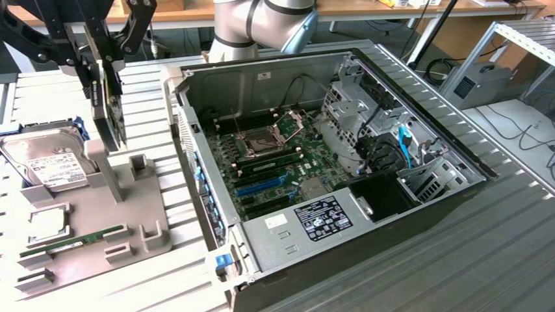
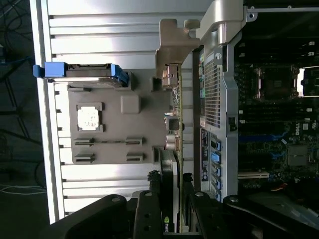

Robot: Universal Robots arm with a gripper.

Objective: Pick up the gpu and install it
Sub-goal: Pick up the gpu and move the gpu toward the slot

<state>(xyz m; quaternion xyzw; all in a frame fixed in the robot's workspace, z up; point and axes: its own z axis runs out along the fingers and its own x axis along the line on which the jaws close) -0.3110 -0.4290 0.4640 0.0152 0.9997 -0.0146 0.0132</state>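
The gpu hangs upright and edge-on over the grey parts holder, on the exterior view's left of the open computer case. My gripper is shut on the card's upper edge. In the wrist view the gpu runs away from my gripper as a thin green strip with a silver bracket at its far end. A black finger presses on each side. The motherboard lies inside the case, with a blue slot.
On the holder sit a silver hard drive, a processor chip and a narrow memory stick. The case's side wall stands between the holder and the motherboard. A drive cage and a power supply fill part of the case.
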